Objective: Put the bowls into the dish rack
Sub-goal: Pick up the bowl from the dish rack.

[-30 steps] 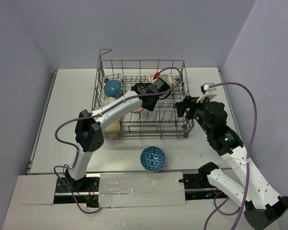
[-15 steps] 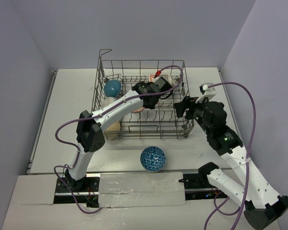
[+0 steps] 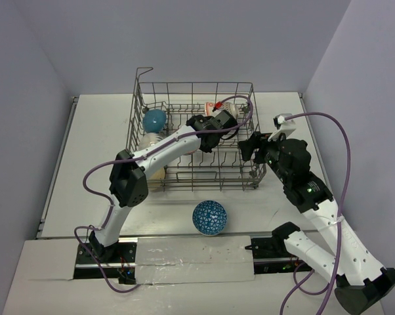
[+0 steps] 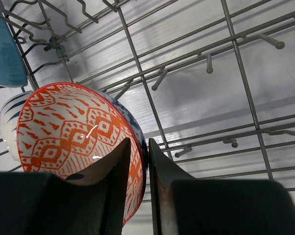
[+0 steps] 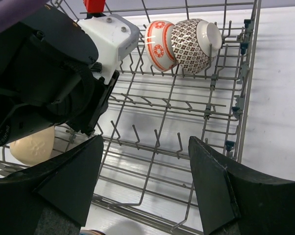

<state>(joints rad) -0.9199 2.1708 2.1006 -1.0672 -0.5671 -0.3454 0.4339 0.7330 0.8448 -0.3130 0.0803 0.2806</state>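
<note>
The grey wire dish rack [image 3: 245,172] stands mid-table. My left arm [image 3: 165,143] reaches into it. In the left wrist view my left gripper [image 4: 146,159] is closing on the rim of an orange-patterned bowl [image 4: 64,132] with a blue outside, one finger inside and one outside, just above the rack floor [image 4: 196,93]. My right gripper [image 5: 146,142] hangs open and empty over the rack's near right part [image 5: 152,161], also seen from above as the right gripper [image 3: 251,146]. A blue patterned bowl [image 3: 209,217] sits on the table in front of the rack.
In the rack are a teal bowl [image 3: 154,120] at the left, a cream bowl [image 3: 155,176] at the near left corner, and two patterned bowls [image 5: 182,41] on edge at the back. The rack's raised handle [image 3: 144,71] is at its far left corner.
The left jaws have narrowed onto the orange bowl's rim, and the left wrist has shifted slightly toward the back right of the rack. The right arm has not moved.
</note>
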